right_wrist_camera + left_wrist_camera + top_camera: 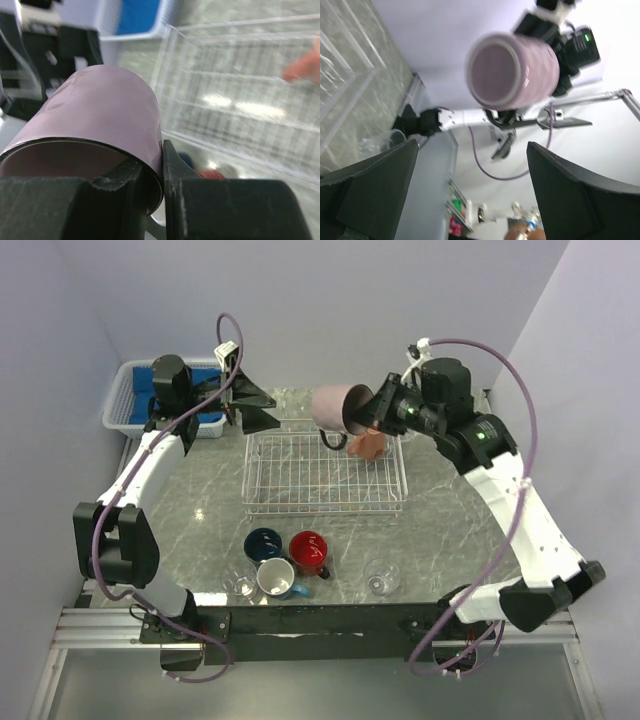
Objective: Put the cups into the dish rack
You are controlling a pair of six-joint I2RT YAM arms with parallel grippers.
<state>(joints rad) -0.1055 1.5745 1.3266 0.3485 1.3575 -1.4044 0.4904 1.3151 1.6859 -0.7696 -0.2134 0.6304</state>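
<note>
Top view: the right gripper pinches the rim of the mauve mug, held on its side in the air over the far edge of the rack. The left gripper faces the mug's base, fingers spread and empty. The salmon mug lies in the rack just under the right fingers. The navy mug, red mug, blue mug and two glasses stand on the table, well apart from both grippers

Left wrist: its fingers stand wide apart; the mauve mug hangs beyond them, untouched

Right wrist: its fingers clamp the mug's wall, one inside, one outside; the rack lies beyond
</note>
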